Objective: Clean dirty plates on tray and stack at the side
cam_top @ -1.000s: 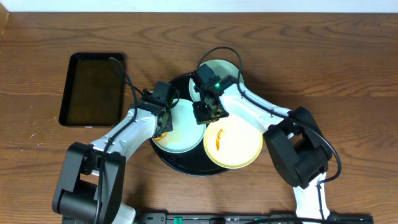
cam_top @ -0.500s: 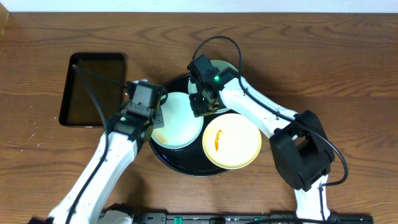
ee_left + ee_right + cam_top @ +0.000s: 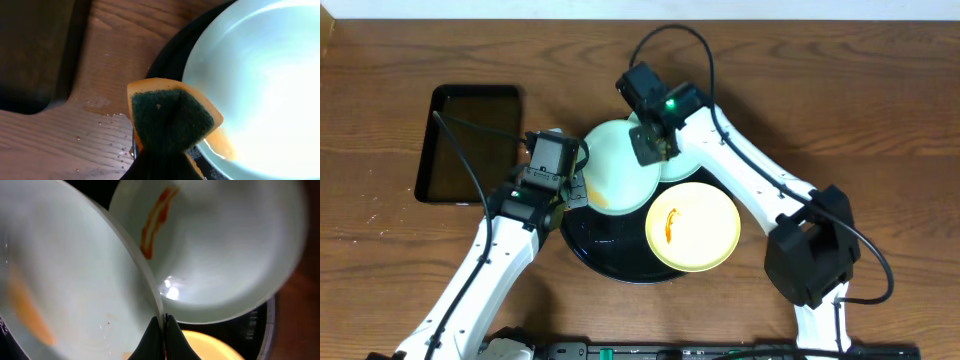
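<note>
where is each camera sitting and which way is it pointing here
overhead: fixed above the table, looking down at the round tray and both arms.
left wrist: on the left arm, looking down past the left gripper and its sponge at the tray's rim.
right wrist: on the right arm, looking along the right gripper, pinching the held mint plate.
shared: the held mint plate shows in all three; the yellow plate in overhead and right wrist.

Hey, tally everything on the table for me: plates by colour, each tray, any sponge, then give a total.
Mint-blue plates: 2
Yellow plate: 1
Round black tray: 1
Rectangular black tray: 1
Sponge: 1
Total: 6
</note>
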{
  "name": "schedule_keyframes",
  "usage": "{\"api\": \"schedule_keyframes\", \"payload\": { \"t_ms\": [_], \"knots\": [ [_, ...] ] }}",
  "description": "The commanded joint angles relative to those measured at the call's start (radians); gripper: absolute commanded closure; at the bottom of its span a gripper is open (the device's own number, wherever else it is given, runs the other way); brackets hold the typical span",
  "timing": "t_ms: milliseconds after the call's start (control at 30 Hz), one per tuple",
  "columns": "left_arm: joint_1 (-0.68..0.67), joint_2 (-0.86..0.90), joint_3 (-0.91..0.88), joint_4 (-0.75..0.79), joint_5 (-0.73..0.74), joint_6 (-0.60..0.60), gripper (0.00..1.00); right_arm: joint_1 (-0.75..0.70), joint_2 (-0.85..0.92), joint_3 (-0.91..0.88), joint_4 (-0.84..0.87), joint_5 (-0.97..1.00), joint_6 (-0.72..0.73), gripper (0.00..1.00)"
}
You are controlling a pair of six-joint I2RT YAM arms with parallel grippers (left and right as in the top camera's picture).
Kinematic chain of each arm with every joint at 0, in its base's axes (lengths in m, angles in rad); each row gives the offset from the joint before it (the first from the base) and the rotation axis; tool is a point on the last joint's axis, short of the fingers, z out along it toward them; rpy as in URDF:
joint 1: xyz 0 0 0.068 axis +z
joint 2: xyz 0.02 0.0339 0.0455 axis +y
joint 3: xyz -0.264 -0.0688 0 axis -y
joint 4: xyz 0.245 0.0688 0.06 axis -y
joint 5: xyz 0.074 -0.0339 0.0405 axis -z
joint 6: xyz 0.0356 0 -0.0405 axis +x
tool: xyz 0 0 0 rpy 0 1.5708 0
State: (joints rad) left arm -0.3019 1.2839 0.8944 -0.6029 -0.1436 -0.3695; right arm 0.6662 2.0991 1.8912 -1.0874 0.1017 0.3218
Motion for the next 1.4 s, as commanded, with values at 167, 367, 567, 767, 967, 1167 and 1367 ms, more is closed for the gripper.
{"api": "schedule_keyframes", "payload": {
  "t_ms": [167, 367, 567, 767, 967, 1167, 1367],
  "knots": [
    [0.004, 0.003, 0.009, -0.002, 0.009, -0.043, 0.92, 0.025, -0.035, 0.122, -0.113, 0.251, -0.151, 0.99],
    [0.004, 0.003, 0.009, 0.004, 0.010, -0.055, 0.92, 0.069, -0.035, 0.122, -0.140, 0.436, -0.174, 0.99],
    [0.004, 0.003, 0.009, 0.005, 0.010, -0.056, 0.92, 0.154, -0.035, 0.122, -0.138, 0.620, -0.174, 0.99],
    [0.004, 0.003, 0.009, 0.005, 0.010, -0.078, 0.92, 0.208, -0.035, 0.122, -0.134, 0.729, -0.174, 0.99],
    [0.004, 0.003, 0.008, 0.005, 0.010, -0.078, 0.92, 0.218, -0.035, 0.122, -0.132, 0.735, -0.169, 0.99],
    [0.004, 0.003, 0.008, 0.005, 0.010, -0.078, 0.92, 0.217, -0.035, 0.122, -0.132, 0.735, -0.169, 0.99],
    [0.004, 0.003, 0.008, 0.004, 0.010, -0.079, 0.92, 0.213, -0.035, 0.122, -0.132, 0.730, -0.146, 0.99]
  ]
}}
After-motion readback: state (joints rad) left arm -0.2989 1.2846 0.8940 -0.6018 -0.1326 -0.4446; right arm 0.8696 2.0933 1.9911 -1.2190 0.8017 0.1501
